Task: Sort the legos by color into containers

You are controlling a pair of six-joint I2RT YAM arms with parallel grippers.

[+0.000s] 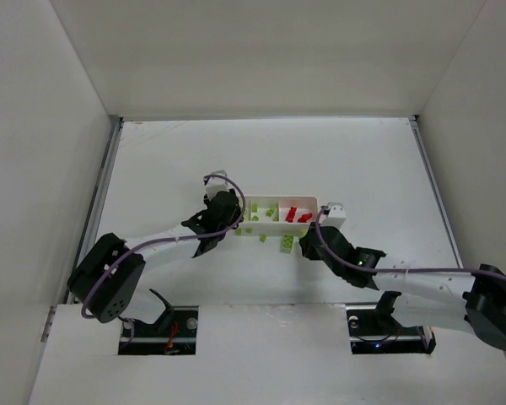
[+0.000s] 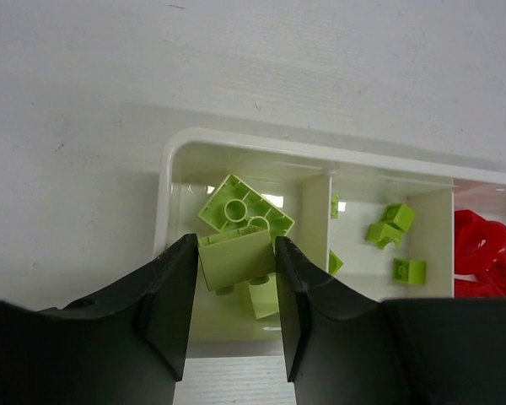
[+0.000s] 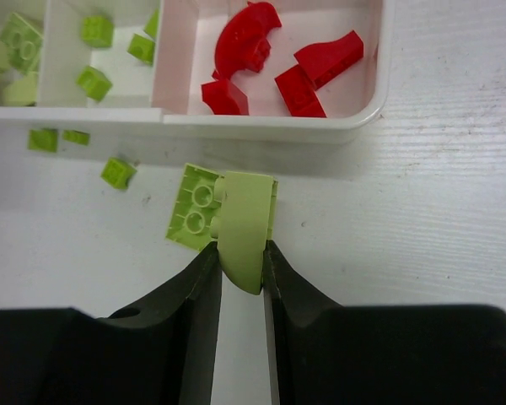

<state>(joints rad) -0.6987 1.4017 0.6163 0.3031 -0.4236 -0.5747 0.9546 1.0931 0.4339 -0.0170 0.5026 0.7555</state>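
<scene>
The white tray (image 1: 324, 207) lies mid-table. Its left and middle compartments hold lime green legos (image 2: 244, 207), and its right compartment holds red legos (image 3: 253, 42). My left gripper (image 2: 235, 246) hovers over the left compartment (image 2: 175, 173), shut on a lime green brick (image 2: 236, 263). In front of the tray, my right gripper (image 3: 240, 249) is just above the table with both jaws shut on a curved lime green brick (image 3: 246, 219). That brick is held near an upturned flat green brick (image 3: 194, 215).
Three small green bricks (image 3: 118, 171) lie loose on the table along the tray's near wall (image 3: 261, 126). White walls enclose the table on three sides. Both arms reach in from the near edge towards the tray.
</scene>
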